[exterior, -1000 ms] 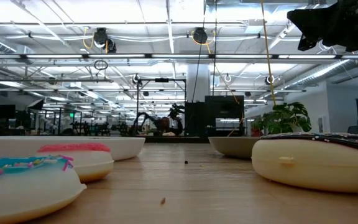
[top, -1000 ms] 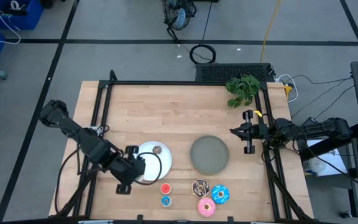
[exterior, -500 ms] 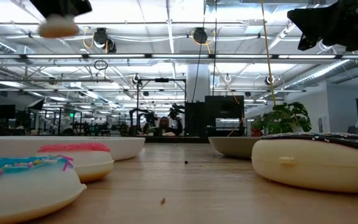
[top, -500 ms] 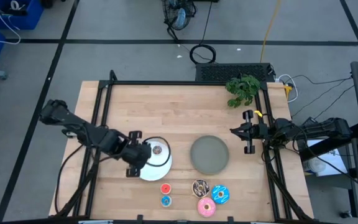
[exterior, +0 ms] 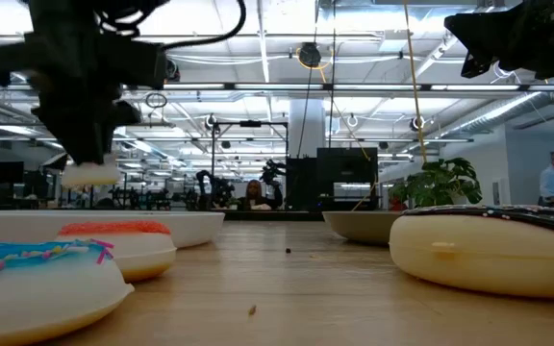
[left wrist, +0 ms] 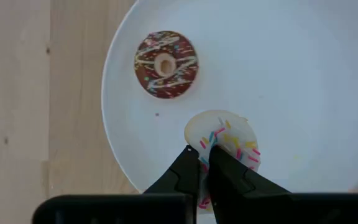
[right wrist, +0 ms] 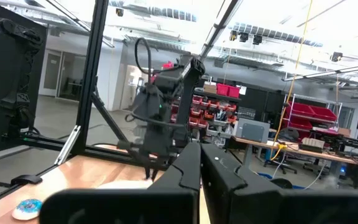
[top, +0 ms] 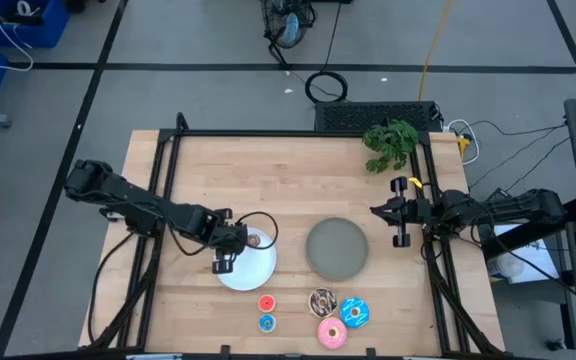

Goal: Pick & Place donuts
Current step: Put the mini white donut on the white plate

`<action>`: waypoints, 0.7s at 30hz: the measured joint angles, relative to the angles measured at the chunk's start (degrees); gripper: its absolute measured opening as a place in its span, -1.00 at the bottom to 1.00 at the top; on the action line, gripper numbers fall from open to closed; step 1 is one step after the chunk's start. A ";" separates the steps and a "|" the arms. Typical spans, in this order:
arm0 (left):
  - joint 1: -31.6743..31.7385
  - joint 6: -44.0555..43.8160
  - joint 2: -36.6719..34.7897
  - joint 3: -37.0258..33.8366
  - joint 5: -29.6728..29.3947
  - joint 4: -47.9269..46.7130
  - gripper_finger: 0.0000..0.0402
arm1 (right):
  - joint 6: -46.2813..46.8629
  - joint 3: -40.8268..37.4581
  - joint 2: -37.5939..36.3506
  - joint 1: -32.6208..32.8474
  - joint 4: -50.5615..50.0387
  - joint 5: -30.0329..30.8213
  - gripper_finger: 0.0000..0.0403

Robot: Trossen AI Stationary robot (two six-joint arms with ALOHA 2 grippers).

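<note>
My left gripper (left wrist: 202,155) hangs over the white plate (top: 258,268), shut on the small white sprinkled donut (left wrist: 229,140), which also shows in the low view (exterior: 89,173). The small brown donut (left wrist: 165,64) lies flat on that plate. Near the table's front edge lie the small red donut (top: 266,303), the small blue donut (top: 266,322), the chocolate sprinkled donut (top: 322,300), the blue sprinkled donut (top: 354,312) and the pink donut (top: 332,333). My right gripper (top: 378,210) waits shut at the table's right edge, raised and touching nothing. My left gripper pinches the white donut at one side of its ring (left wrist: 211,138) between its two fingers. The fingers (exterior: 85,144) come from above, pointing steeply down. The fingertips hide the donut's hole. The donut hangs level below them, clear of the white plate.
A grey plate (top: 336,248) lies right of the white one, mid-table. A green plant (top: 391,143) stands at the far right corner. A black frame (top: 268,132) runs along the table's edges. Bare wood lies across the far half.
My left gripper has swung from the near left of the white plate toward the far edge and the table's right, over the plate, and has come down. It has stayed shut on the white donut, which now hangs low above the plate.
</note>
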 joint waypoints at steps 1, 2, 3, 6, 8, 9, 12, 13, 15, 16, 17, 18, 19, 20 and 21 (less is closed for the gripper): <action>0.26 -0.01 0.00 -0.95 0.05 1.81 -0.92 | -0.02 0.00 -0.02 0.00 0.02 0.00 -1.00; 0.56 -0.01 0.00 -1.87 0.09 3.78 -0.95 | -0.04 0.02 -0.02 0.00 0.00 0.00 -1.00; 0.83 -0.05 0.00 -2.70 0.48 5.51 -0.96 | -0.08 0.02 0.00 0.00 0.02 0.00 -1.00; 1.43 -0.03 -0.02 -4.68 1.64 7.63 -0.93 | -0.10 0.02 -0.01 0.00 0.02 0.00 -1.00; 1.69 -0.06 -0.02 -5.69 2.22 7.54 -0.86 | -0.11 -0.01 -0.02 -0.02 0.02 0.00 -1.00; 1.77 -0.06 -0.02 -6.14 2.45 7.62 -0.81 | -0.11 -0.01 -0.02 0.00 0.02 0.00 -1.00; 1.91 -0.22 -0.02 -7.47 2.55 9.24 -0.69 | -0.11 0.02 -0.02 0.00 0.02 0.00 -1.00; 1.91 -0.85 -0.02 -7.95 2.60 10.28 -0.65 | -0.11 0.02 -0.01 0.00 0.01 0.00 -1.00; 1.91 -1.99 -0.02 -8.42 2.58 11.62 -0.57 | -0.11 -0.01 -0.02 0.00 0.00 0.00 -1.00; 1.91 -1.98 -0.02 -8.44 2.58 11.83 -0.53 | -0.11 0.02 -0.02 0.00 0.00 0.00 -1.00; 1.91 -2.12 -0.02 -8.44 2.59 11.97 -0.49 | -0.11 0.00 0.01 0.00 0.00 0.00 -1.00; 1.91 -2.18 -0.02 -8.44 2.57 12.08 -0.44 | -0.11 0.01 -0.01 0.00 0.00 0.00 -1.00; 1.92 -2.42 -0.02 -8.44 2.58 12.24 -0.39 | -0.11 -0.01 -0.01 0.00 0.01 0.00 -1.00; 1.95 -2.65 -0.02 -8.44 2.63 12.52 -0.33 | -0.11 0.00 -0.02 0.00 0.00 0.00 -1.00; 1.98 -2.97 -0.02 -8.44 2.97 12.81 -0.28 | -0.11 0.00 0.00 0.00 0.00 0.00 -1.00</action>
